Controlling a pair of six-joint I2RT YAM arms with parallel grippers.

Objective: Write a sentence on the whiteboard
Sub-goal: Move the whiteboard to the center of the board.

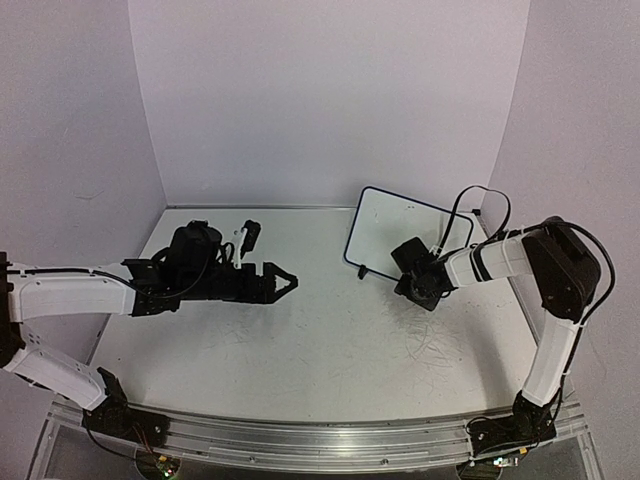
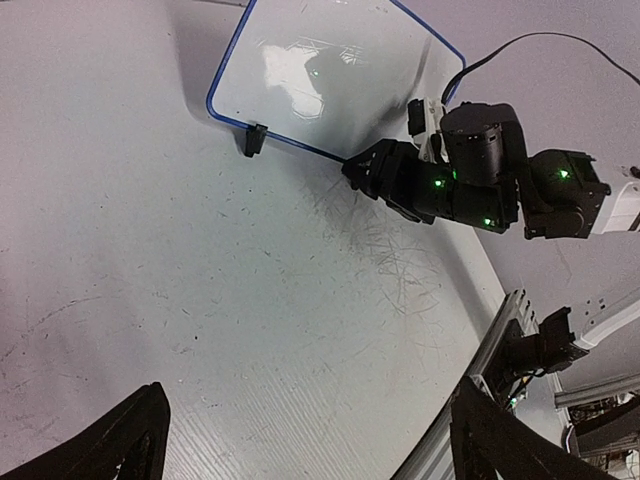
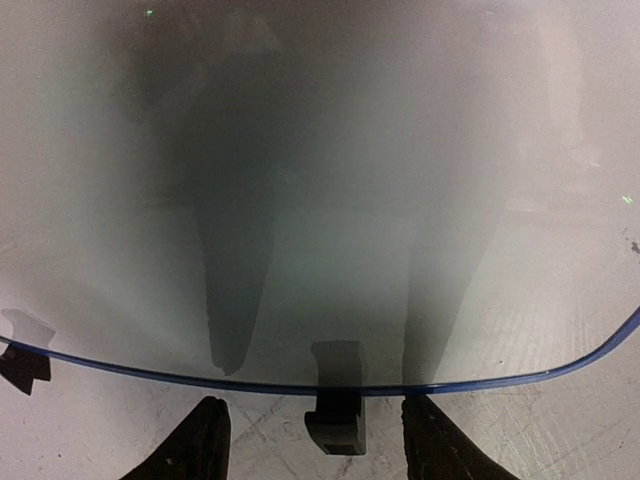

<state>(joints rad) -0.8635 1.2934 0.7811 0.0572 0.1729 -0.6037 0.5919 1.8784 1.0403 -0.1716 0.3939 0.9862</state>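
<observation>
The whiteboard [image 1: 405, 232], white with a thin blue frame, stands tilted at the back right of the table. It fills the right wrist view [image 3: 320, 200] and shows at the top of the left wrist view [image 2: 330, 70]. Its face looks blank, and the sentence is not in view. My right gripper [image 1: 408, 268] is low at the board's bottom edge. Its fingers are apart on either side of a black foot [image 3: 335, 420] without touching it [image 3: 313, 400]. My left gripper [image 1: 288, 284] hangs wide open over the table's left middle, holding nothing [image 2: 308, 400].
A second black foot [image 2: 253, 138] props the board's other end. Grey scribble marks [image 1: 430, 340] cover the tabletop in front of the board. A black cable [image 1: 480, 200] loops from my right gripper. White walls enclose three sides, and a metal rail [image 1: 320, 440] runs along the near edge.
</observation>
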